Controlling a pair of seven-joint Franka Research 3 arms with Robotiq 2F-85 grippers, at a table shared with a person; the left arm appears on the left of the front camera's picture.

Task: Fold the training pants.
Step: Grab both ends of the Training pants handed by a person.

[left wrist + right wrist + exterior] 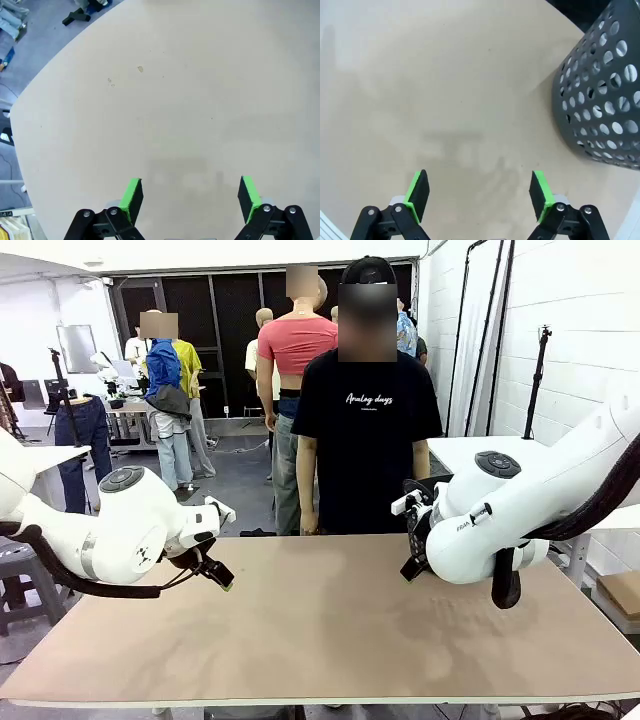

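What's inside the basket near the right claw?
The basket stands on the table, its holed outer wall toward the camera; the inside is hidden, so contents cannot be told.

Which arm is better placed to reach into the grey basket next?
Right, probably. The grey basket stands just beside the open right gripper, while the open left gripper hovers over the opposite side of the table.

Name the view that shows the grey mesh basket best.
Right wrist view: the basket stands large on the tabletop, holes sharp, beside the open right hand. Front view: the right arm mostly hides it; left wrist view faces tabletop.
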